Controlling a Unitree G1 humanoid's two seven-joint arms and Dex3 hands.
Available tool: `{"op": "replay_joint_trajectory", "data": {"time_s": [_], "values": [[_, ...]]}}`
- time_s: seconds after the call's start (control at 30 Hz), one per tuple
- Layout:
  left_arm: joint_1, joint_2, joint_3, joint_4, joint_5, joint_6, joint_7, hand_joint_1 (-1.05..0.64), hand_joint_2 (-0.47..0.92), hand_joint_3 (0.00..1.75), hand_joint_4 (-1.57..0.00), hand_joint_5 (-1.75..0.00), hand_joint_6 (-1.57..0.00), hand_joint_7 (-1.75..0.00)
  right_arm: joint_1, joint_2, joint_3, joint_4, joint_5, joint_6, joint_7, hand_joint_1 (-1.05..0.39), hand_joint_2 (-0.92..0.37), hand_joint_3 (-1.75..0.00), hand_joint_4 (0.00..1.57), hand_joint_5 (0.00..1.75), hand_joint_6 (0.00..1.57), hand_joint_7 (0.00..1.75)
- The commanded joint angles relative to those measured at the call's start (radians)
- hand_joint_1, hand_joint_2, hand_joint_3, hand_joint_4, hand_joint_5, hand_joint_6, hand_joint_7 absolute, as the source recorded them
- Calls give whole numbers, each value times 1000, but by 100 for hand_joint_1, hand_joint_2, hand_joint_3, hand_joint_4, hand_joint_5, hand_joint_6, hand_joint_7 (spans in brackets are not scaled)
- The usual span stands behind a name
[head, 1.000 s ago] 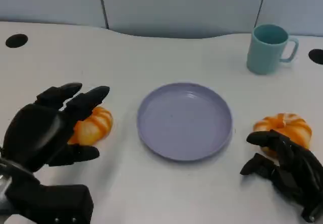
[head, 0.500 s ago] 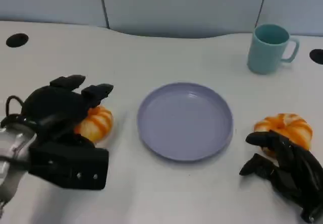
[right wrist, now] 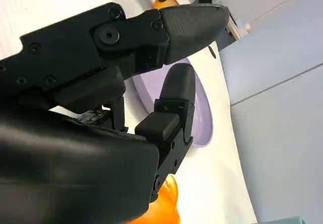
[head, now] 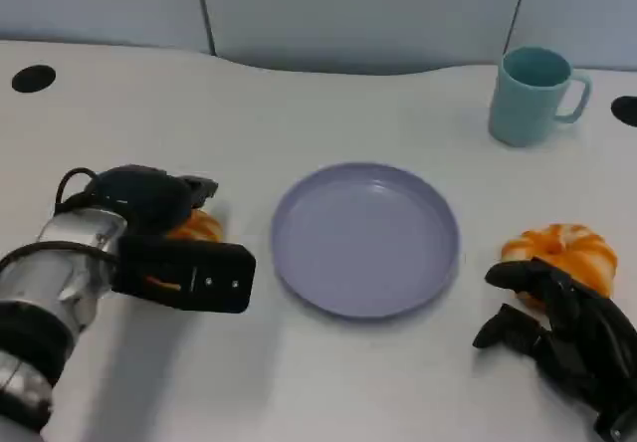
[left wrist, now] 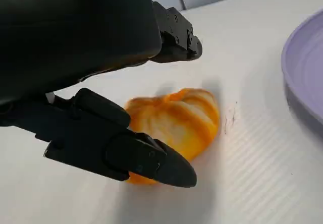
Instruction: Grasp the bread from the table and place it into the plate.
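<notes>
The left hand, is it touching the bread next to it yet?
Cannot tell. In the left wrist view the left hand's fingers bracket the bread, but no contact or gap shows plainly.

The left hand point(head: 149, 195) has moved forward and down over the left bread point(head: 196, 227). One second ago its fingers were spread and raised beside the bread; now they are around it, and the hand covers most of it. The silver forearm point(head: 60, 273) has come into the head view, with a black box point(head: 184, 274) at the wrist.

White table point(head: 299, 113), pale blue wall point(head: 358, 4)
</notes>
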Motion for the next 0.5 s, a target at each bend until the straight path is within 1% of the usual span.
{"op": "replay_joint_trajectory", "data": {"time_s": [0.03, 0.2, 0.4, 0.5], "values": [[-69, -28, -18, 138, -29, 19, 31, -69, 84, 0, -10, -3, -19, -1, 26, -8, -2, 3, -3, 19, -6, -43, -92, -26, 62, 142, 65, 98], [-99, -52, -38, 239, -53, 23, 55, -65, 82, 0, -11, -3, -19, -1, 35, -7, -7, -10, 5, 29, -5, -43, -92, -25, 62, 141, 65, 97], [-109, -68, -56, 303, -64, 33, 78, -63, 82, 0, -9, -2, -17, 0, 40, -12, -13, -14, 11, 30, 5, -43, -92, -25, 62, 141, 66, 97], [-106, -69, -56, 324, -79, 27, 84, -61, 82, 0, -7, 0, -14, 0, 49, -20, -18, -26, 19, 51, 3, -44, -92, -23, 63, 142, 67, 97]]}}
